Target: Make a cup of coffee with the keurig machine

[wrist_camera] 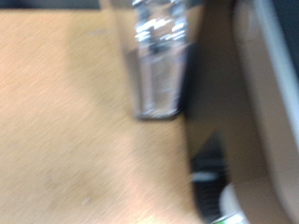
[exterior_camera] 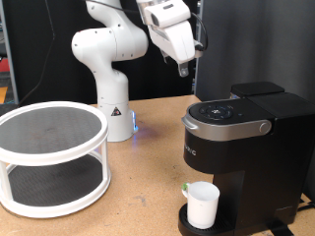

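Raised high above the keurig machine (exterior_camera: pixel 241 147), gripper (exterior_camera: pixel 184 71) pointing down, empty; finger spacing impossible to tell. Lid closed. Cup (exterior_camera: pixel 203 205) standing on the drip base under the spout.

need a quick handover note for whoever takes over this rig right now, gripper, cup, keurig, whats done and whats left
Gripper: raised in the air above and behind the keurig machine, holding nothing; the pictures don't show whether its jaws are open.
Cup: white, upright on the machine's round drip base, under the brew head.
Keurig machine: lid down; at the exterior view's right.
Done: cup is in place under the spout.
Left: no coffee visible in the cup; whether a pod is loaded can't be seen.
Also there: white two-tier round rack at the exterior view's left.
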`<control>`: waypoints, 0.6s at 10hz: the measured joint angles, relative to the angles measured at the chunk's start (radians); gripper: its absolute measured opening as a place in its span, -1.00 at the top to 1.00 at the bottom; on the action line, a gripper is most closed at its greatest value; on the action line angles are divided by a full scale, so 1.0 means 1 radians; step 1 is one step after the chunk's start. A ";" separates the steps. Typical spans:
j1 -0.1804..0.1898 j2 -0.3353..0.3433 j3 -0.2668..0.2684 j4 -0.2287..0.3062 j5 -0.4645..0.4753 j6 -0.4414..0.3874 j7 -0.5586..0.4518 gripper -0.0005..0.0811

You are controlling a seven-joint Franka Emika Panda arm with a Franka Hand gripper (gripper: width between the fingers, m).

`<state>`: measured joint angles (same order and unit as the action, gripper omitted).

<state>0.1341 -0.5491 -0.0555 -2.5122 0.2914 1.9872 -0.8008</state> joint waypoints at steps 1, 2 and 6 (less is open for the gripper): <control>-0.002 0.044 0.007 0.046 -0.045 -0.060 0.006 -0.98; -0.002 0.044 0.006 0.038 -0.025 -0.033 0.005 -0.98; 0.014 0.048 0.024 0.045 0.060 0.098 0.015 -0.98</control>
<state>0.1484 -0.5008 -0.0318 -2.4672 0.3516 2.0849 -0.7856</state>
